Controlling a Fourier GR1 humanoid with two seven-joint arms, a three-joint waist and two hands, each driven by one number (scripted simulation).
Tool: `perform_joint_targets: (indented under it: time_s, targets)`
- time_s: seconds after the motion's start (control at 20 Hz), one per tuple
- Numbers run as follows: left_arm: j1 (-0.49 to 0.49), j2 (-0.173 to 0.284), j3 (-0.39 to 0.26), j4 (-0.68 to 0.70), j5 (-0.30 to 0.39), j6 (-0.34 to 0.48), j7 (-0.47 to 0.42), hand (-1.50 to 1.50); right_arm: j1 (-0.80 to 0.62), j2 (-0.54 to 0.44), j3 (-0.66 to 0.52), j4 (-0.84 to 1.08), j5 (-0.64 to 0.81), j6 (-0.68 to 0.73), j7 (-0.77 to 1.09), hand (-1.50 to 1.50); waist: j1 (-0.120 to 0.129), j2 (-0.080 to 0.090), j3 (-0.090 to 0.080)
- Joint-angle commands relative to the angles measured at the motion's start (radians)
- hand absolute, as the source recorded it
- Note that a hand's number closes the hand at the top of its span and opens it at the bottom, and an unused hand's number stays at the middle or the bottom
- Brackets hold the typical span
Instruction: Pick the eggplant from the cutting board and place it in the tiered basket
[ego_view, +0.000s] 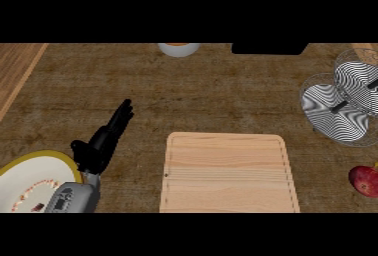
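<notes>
A light wooden cutting board (229, 172) lies at the lower middle of the brown counter, and its top is bare; no eggplant shows anywhere in the head view. The wire tiered basket (342, 102) stands at the right edge, its two round mesh tiers seen from above. My left hand (102, 142) is at the lower left, fingers straight and pointing up toward the far side, holding nothing. It stands left of the board, apart from it. My right hand does not show.
A white plate with a yellow rim (33, 175) lies at the lower left, partly under my left forearm. A red apple (364, 181) sits at the right edge below the basket. A white cup (179, 48) and a black object (269, 48) stand at the far edge.
</notes>
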Motion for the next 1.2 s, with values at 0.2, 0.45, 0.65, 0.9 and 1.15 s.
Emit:
perform_joint_targets:
  time_s: [0.2, 0.45, 0.65, 0.9, 1.15]
  targets:
    - [0.031, 0.008, 0.008, -0.001, -0.009, -0.006, -0.027, 0.0, -0.069, 0.083, -0.138, 0.099, -0.147, 0.015, 0.172, -1.5, -0.011, -0.004, 0.002]
    - [0.042, -0.011, -0.002, 0.043, -0.039, 0.0, -0.079, 0.0, -0.081, 0.061, -0.206, 0.108, -0.197, -0.025, 0.14, -1.5, -0.017, -0.002, 0.001]
    - [0.041, -0.012, 0.001, -0.062, -0.001, -0.008, 0.039, 0.0, -0.073, 0.034, -0.215, 0.099, -0.156, -0.178, 0.081, -1.5, -0.012, -0.002, 0.002]
    - [0.024, -0.001, 0.023, -0.038, -0.002, -0.003, 0.034, 0.0, -0.032, -0.07, -0.171, 0.079, -0.024, -0.379, 0.105, -1.5, -0.029, -0.004, 0.0]
    - [0.055, 0.006, 0.037, -0.049, 0.001, -0.002, 0.012, 0.0, 0.104, -0.159, -0.266, -0.036, -0.069, -0.467, 0.061, -1.5, -0.056, -0.015, 0.001]
